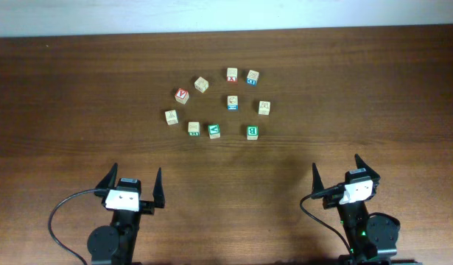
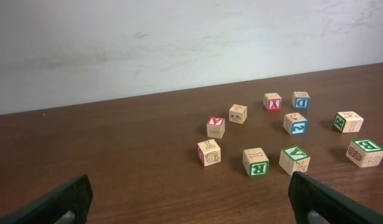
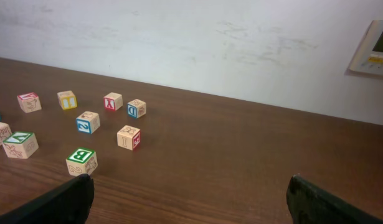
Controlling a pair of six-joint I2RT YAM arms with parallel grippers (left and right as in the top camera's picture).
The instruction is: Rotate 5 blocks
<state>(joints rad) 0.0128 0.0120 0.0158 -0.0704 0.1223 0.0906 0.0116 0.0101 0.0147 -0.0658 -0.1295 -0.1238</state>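
The left tool (image 1: 135, 177) and right tool (image 1: 336, 166) gape fully, both empty. The small pale-wood alphabet cubes (image 1: 214, 131) ring the blue-printed middle cube (image 1: 233, 102) on the brown wooden surface (image 1: 79, 88). It seems best to descend straight over one, pinch opposite faces squarely, then twist.

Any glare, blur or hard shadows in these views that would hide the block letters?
Overhead: even light, faint shadows by the blocks, letters tiny. Left wrist: blocks crisp, left claw fingertips dark and soft. Right wrist: right claw fingertips equally soft; no glare on the table.
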